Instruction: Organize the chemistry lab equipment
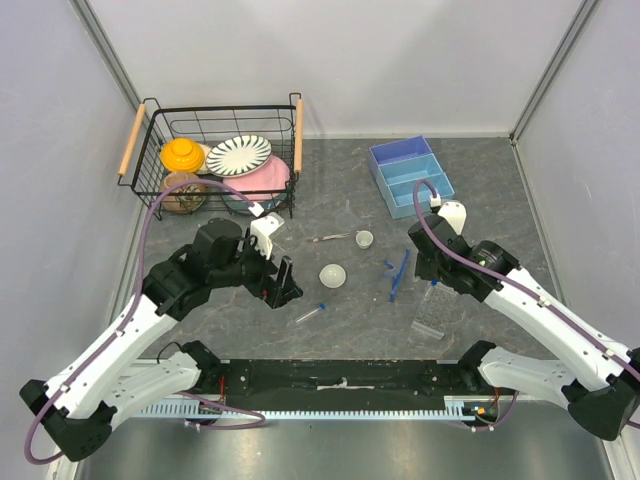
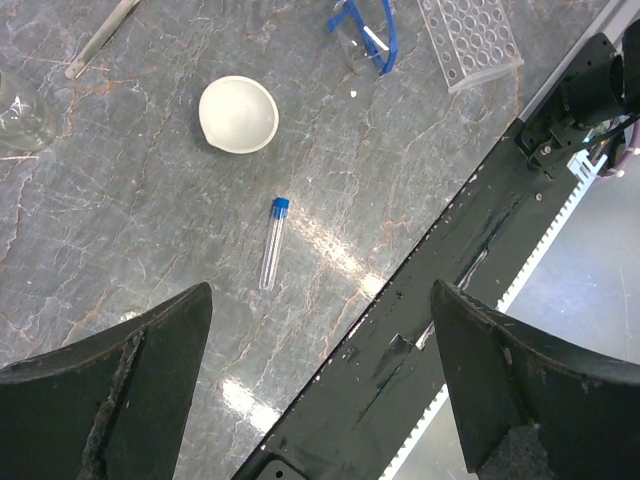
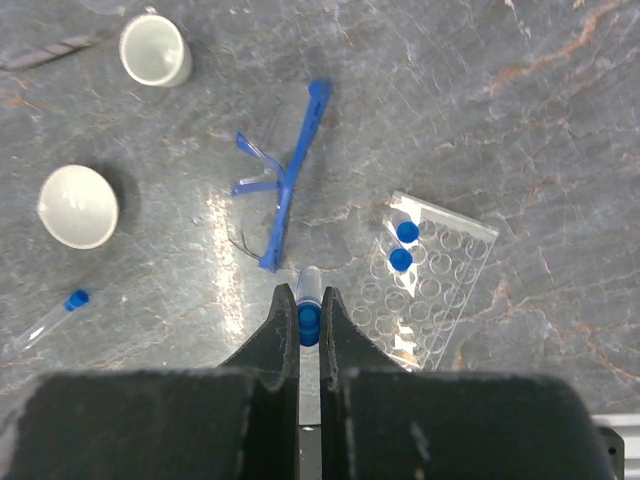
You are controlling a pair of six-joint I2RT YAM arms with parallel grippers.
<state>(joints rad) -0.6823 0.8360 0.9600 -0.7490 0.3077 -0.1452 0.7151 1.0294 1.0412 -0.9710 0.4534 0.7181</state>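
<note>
My right gripper (image 3: 308, 312) pinches a blue-capped tube (image 3: 309, 283) at its cap; the clear tube rack (image 3: 440, 290) lies on the table (image 3: 560, 120) just beside, rightward in my wrist view, two holes filled.

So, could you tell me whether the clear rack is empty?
No, two blue-capped tubes stand in holes of the rack.

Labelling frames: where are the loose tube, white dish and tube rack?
loose tube (image 2: 270, 245), left wrist view, middle of clear body.
white dish (image 2: 238, 114), left wrist view, centre of the bowl.
tube rack (image 3: 430, 290), right wrist view, middle of its holed top.
</note>
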